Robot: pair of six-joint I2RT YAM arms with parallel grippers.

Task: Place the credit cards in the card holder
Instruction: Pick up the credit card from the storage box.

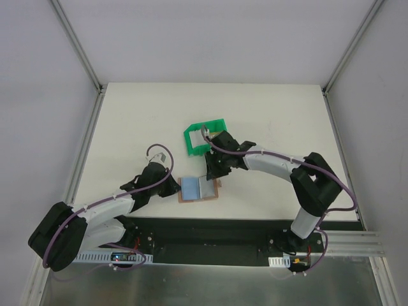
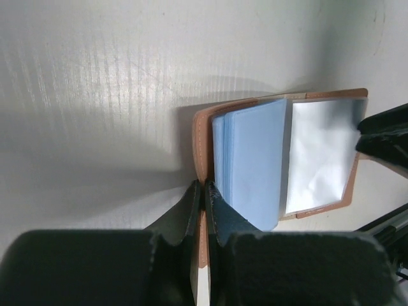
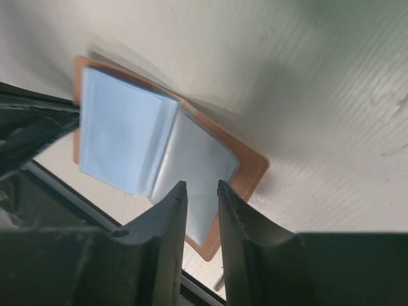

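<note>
The card holder (image 1: 199, 189), tan leather with blue-grey sleeves, lies open on the white table near the front edge. My left gripper (image 2: 204, 190) is shut on the tan leather edge of the card holder (image 2: 200, 137), beside the stack of blue sleeves (image 2: 255, 159). My right gripper (image 3: 202, 185) hovers just above the silvery sleeve of the card holder (image 3: 252, 167). Its jaws stand a little apart with nothing between them. Loose credit cards show in the green bin. I cannot tell whether the silvery sleeve (image 2: 319, 159) holds one.
A green plastic bin (image 1: 205, 137) stands just behind the right gripper (image 1: 213, 173), partly covered by that arm. The black base rail (image 1: 210, 233) runs along the table's front edge close to the card holder. Grey walls enclose the table on three sides.
</note>
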